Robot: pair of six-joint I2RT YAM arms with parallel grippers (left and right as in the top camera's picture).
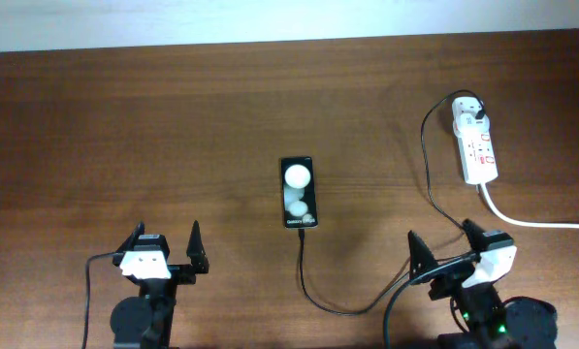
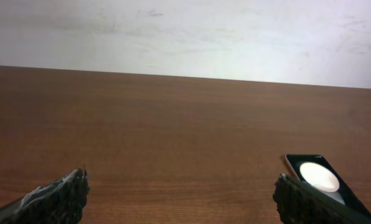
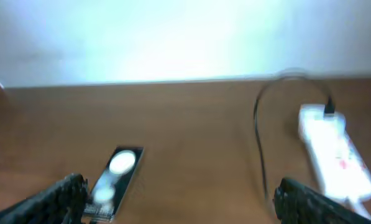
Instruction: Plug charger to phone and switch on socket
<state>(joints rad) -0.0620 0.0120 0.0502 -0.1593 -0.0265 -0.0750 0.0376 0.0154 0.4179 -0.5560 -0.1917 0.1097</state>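
The black phone (image 1: 298,193) lies in the middle of the table with two white light spots on its screen. The charger's thin black cable (image 1: 339,307) runs from the phone's near end, loops along the front and rises to its white plug head (image 1: 466,109) in the white socket strip (image 1: 476,143) at the far right. My left gripper (image 1: 163,244) is open and empty near the front left. My right gripper (image 1: 444,248) is open and empty at the front right. The phone shows in the left wrist view (image 2: 322,180) and the right wrist view (image 3: 114,180). The socket (image 3: 334,152) shows blurred.
The socket's thick white cord (image 1: 541,222) runs off the right edge of the table. The table's far edge meets a white wall (image 2: 185,37).
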